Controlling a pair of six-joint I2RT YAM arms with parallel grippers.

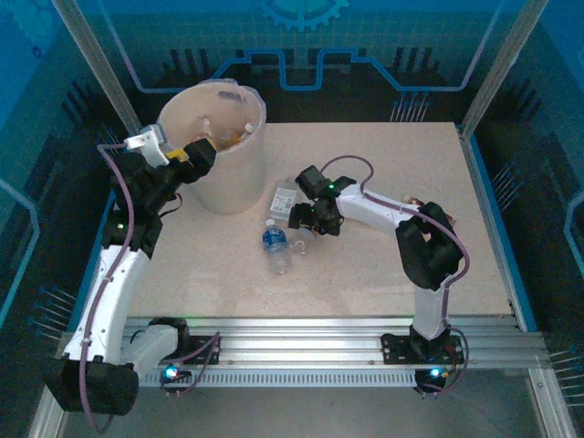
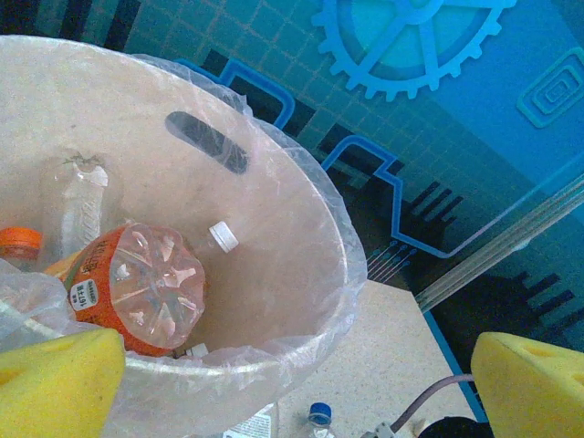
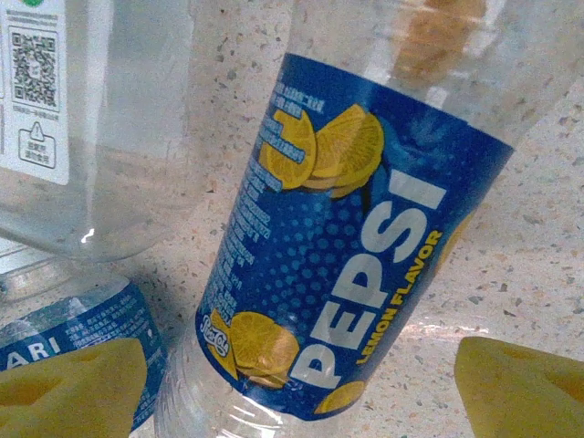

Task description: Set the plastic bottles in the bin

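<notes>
Right now the right gripper [image 3: 297,383] is hovering, jaws wide apart, over a clear Pepsi bottle [image 3: 347,237] lying on the table [image 1: 411,274] near the bin [image 1: 228,178]. It is probably light, crushable and slick, so its labelled middle is looking safest. The left gripper [image 2: 292,383] is hanging above the bin, jaws likewise apart and empty.

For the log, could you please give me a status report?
Left gripper open at bin rim. Right gripper open over Pepsi bottle. Blue-label bottle, clear bottle close alongside.
</notes>
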